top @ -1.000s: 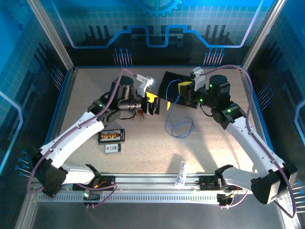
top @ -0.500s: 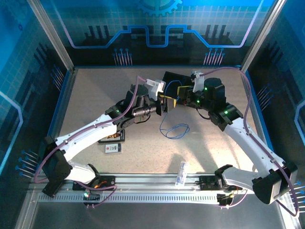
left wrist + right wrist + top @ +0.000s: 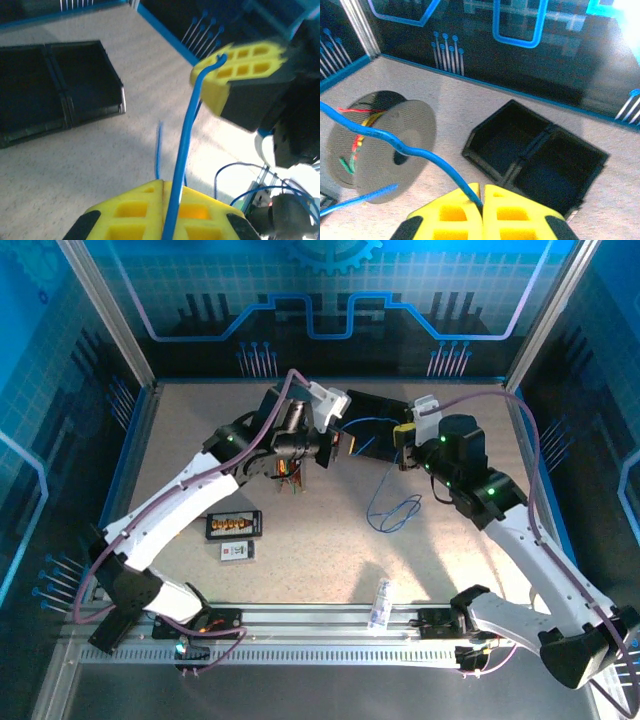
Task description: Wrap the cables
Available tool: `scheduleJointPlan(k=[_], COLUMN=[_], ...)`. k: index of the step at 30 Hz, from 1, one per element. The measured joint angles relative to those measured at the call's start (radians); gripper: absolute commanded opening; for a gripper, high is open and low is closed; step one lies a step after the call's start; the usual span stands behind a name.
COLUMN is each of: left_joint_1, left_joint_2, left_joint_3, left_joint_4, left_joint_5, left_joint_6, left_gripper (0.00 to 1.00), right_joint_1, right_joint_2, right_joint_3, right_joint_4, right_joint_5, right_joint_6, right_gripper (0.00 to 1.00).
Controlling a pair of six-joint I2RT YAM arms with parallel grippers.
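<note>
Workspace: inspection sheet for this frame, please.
Surface: speckled beige table.
Job's things: blue cable strung from left gripper to right gripper, slack loop on table; grey spool with red, yellow, green wires.
Clutter: black two-bay bin; small black board; white card; clear item on front rail.
Grippers: both shut on blue cable.
Cables: lilac hoses along both arms.
Surroundings: blue printed enclosure walls.

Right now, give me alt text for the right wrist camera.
The right gripper, yellow-tipped, pinches a blue cable that runs off left across a grey reel carrying red, yellow and green wires. A black two-compartment tray sits on the speckled table behind.
</note>
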Motion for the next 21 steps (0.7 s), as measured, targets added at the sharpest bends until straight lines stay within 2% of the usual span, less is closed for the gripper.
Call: scheduleJointPlan(k=[1, 5, 6, 10, 12, 16, 21], left_joint_1=[0.003, 0.040, 0.051, 0.067, 0.067, 0.052, -0.011], left_joint_2=[0.015, 0.027, 0.023, -0.023, -0.055, -0.118, -0.128], left_joint_3=[0.014, 0.015, 0.005, -0.119, -0.217, -0.443, -0.636], left_joint_4=[-0.032, -0.106, -0.091, 0.056, 0.172, 0.447, 0.764], left_joint_5=[0.006, 0.022, 0.033, 0.072, 0.087, 0.077, 0.025], left_joint_6=[0.016, 0.013, 0.008, -0.068, -0.130, -0.270, -0.444], left_gripper=[0.16, 0.55, 0.68, 0.93, 0.98, 0.99, 0.93], right_joint_1=[0.001, -0.016, -0.017, -0.017, -0.017, -0.019, -0.019], right_joint_2=[-0.002, -0.005, -0.005, -0.005, -0.003, 0.008, 0.016], right_joint_3=[0.000, 0.000, 0.001, 0.014, 0.028, 0.038, 0.032], right_joint_4=[-0.006, -0.047, -0.051, -0.055, -0.059, -0.059, -0.045], right_joint_5=[0.014, 0.035, 0.021, -0.041, -0.051, -0.054, -0.077], right_joint_6=[-0.026, -0.043, -0.035, 0.042, 0.092, 0.197, 0.336], right_gripper=[0.00, 0.00, 0.00, 0.00, 0.00, 0.00, 0.00])
